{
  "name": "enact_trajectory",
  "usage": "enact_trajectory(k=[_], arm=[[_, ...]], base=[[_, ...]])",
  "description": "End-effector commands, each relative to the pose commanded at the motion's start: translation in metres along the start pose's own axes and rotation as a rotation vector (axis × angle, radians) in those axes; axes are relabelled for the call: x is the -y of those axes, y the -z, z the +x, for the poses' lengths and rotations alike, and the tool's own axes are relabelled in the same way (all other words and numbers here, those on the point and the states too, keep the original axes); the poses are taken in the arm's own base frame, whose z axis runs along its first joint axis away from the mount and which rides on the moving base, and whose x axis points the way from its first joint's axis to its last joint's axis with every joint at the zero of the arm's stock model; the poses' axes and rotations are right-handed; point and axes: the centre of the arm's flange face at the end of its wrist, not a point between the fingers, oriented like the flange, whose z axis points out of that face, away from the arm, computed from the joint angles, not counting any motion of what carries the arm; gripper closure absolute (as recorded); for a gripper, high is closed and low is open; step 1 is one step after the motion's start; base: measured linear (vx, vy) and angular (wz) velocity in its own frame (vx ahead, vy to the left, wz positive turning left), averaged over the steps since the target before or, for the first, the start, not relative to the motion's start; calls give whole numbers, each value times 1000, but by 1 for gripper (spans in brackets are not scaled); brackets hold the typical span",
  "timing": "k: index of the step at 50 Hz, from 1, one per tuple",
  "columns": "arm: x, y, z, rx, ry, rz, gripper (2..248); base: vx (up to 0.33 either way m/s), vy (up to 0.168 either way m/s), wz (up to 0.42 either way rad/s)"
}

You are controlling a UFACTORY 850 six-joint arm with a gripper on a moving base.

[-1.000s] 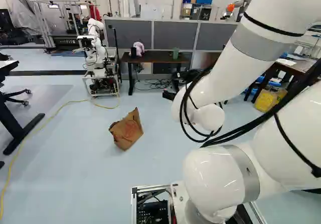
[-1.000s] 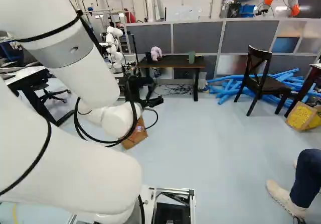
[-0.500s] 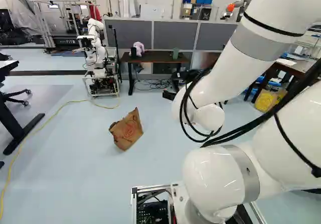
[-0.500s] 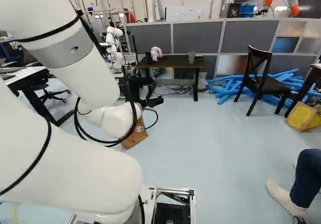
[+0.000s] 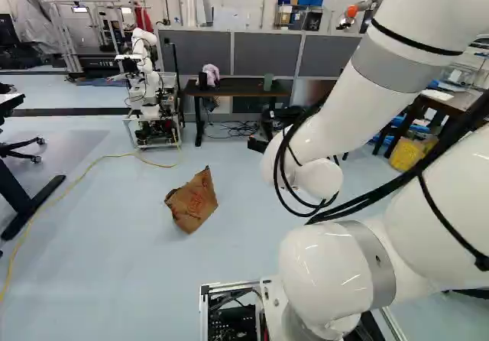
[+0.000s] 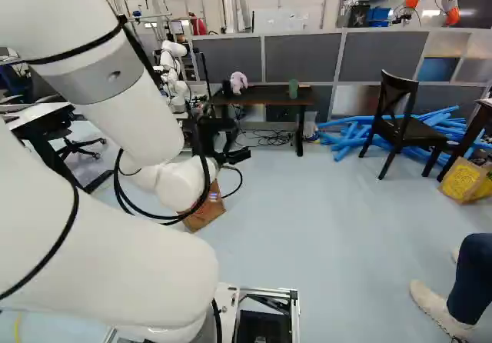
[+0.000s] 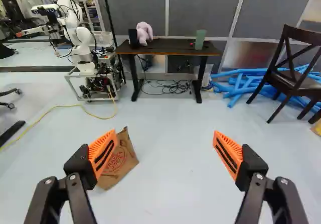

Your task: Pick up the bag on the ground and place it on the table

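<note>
In the right base view my gripper [image 6: 233,156] is partly hidden by the arm and cables. The wrist view shows the gripper [image 7: 164,151] open, its orange-padded fingers wide apart with nothing gripped. A brown paper bag [image 5: 192,202] with a red print leans crookedly on the floor. Seen from the wrist, the bag [image 7: 120,162] is beyond the fingers and partly behind one of them. Against the grey partition stands a dark table [image 7: 170,47]; a pink plush toy, a black container and a green cup are on it.
Another robot [image 5: 149,89] stands beside the table, with a yellow cable [image 5: 99,160] trailing from it across the floor. A dark chair [image 6: 400,124] and blue tubes [image 6: 350,139] are right of the table. A person's leg and shoe [image 6: 438,304] are at the right.
The base has moved slightly ahead: the bag, yellow cable and person's shoe sit a little lower in the base views. The arm has not shifted against its base joint.
</note>
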Motion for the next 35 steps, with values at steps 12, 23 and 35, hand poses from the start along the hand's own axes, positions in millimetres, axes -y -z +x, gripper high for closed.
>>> enact_trajectory(k=[12,23,35], arm=[[0,0,0,0,0,0,3],[0,0,0,0,0,0,3],[0,0,0,0,0,0,3]], base=[[82,74,135],[105,122,174],[111,134,189]])
